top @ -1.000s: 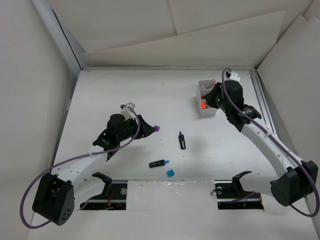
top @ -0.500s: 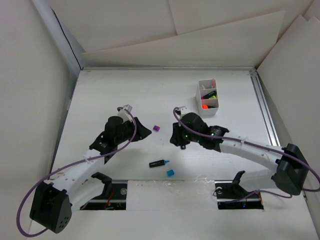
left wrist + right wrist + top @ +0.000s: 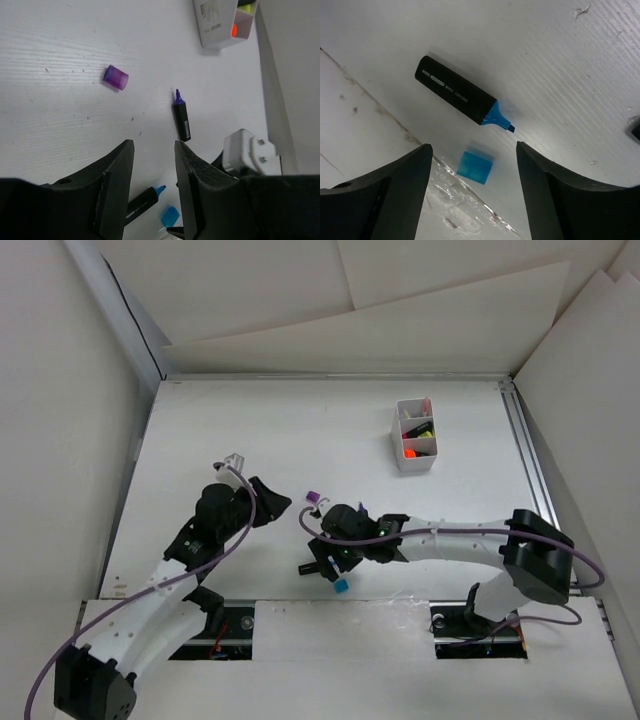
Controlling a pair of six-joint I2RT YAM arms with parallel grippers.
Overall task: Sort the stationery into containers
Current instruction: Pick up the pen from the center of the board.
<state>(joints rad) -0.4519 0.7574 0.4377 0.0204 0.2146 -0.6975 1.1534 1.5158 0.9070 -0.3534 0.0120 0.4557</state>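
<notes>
The step in hand looks like a pick of the blue highlighter (image 3: 455, 97), which lies uncapped and flat on the surface (image 3: 250, 430), near its front edge. To do it well, the right claw (image 3: 472, 146), its fingers spread wide and holding nothing, should turn until the pads face the long sides of the barrel. It should then come down over the black middle, well short of the wet tip, and close without nudging the blue cap (image 3: 475, 168). In the right wrist view the barrel runs from 10 to 4 o'clock and sits just past the fingertips toward 12. The cap lies apart from it, right between the fingertips, just beside the tip at 6. The left claw (image 3: 153, 145) hangs above the surface with a narrow gap and nothing in it. A purple cap (image 3: 116, 77) lies at its 11 o'clock, a purple highlighter (image 3: 182, 119) at 1, and the box (image 3: 212, 25) far off at 1.
</notes>
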